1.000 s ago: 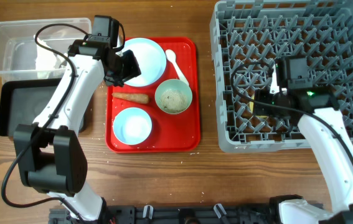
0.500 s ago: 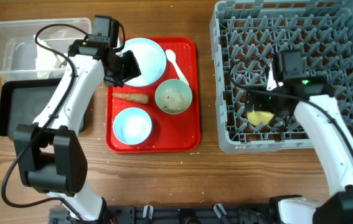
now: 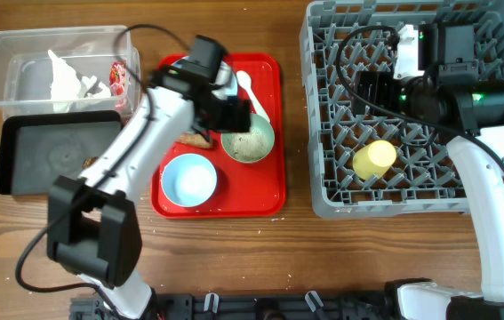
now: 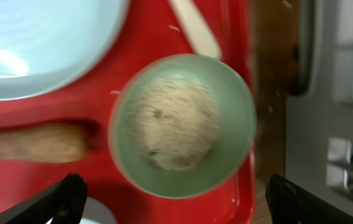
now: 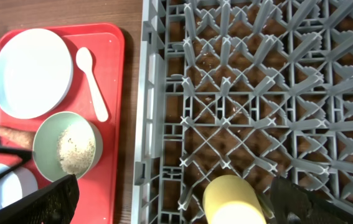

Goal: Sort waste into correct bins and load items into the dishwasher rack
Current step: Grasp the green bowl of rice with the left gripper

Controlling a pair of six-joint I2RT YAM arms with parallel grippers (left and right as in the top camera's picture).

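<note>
Wooden table [image 3: 292,258], grey pegged rack [image 3: 319,201], yellow cup [image 3: 374,160] lying inside

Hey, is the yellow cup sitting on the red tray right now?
No, the yellow cup sits inside the dishwasher rack, down among its upright pegs.

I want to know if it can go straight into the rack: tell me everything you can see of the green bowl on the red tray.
The green bowl is small, round and pale green, with a smooth, matte wall; its material cannot be told. It stands upright on the red tray and holds a patch of white rice-like crumbs on its floor. The brown carrot-shaped stick lies beside it, its end at the rim. The white spoon ends just short of the rim. The left gripper hovers open above it.
</note>
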